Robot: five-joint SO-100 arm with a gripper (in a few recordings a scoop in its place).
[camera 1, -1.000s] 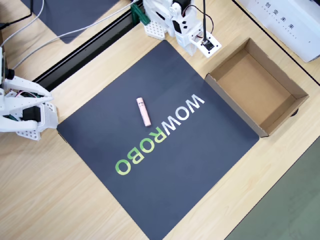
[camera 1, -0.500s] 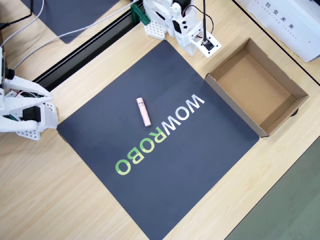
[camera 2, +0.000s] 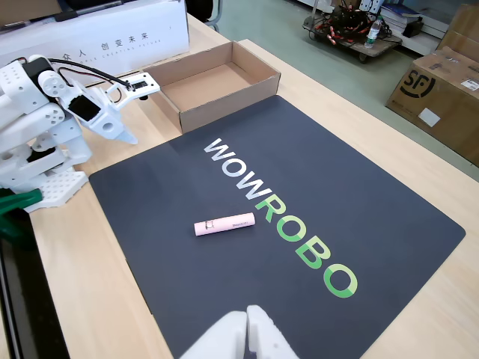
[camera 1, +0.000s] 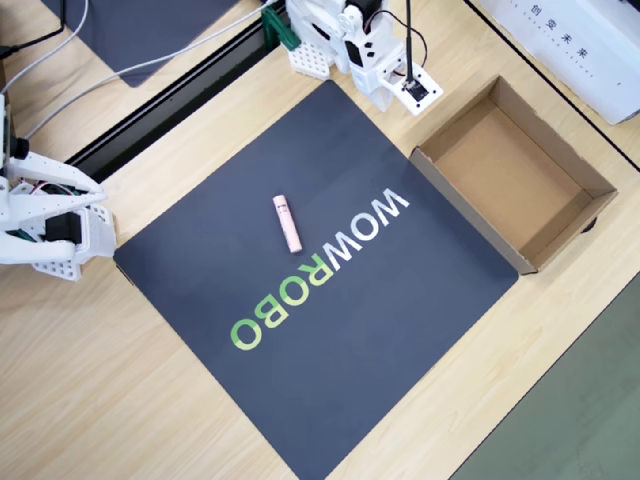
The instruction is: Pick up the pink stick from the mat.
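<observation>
Illumination is bright, even and diffuse in both views. Shadows are soft and short; the cardboard box [camera 1: 512, 170] casts a faint one along its inner walls. The mat [camera 2: 314, 172] shows no glare. Focus is sharp; edge distortion is negligible.

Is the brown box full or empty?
Empty. The cardboard box beside the mat shows only its bare brown floor in the overhead and fixed views. The pink stick lies on the mat, outside it.

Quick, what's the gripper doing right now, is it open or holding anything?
Gripper: holding nothing and parked near the arm's base; it is shut. The pink stick lies on the mat.
</observation>
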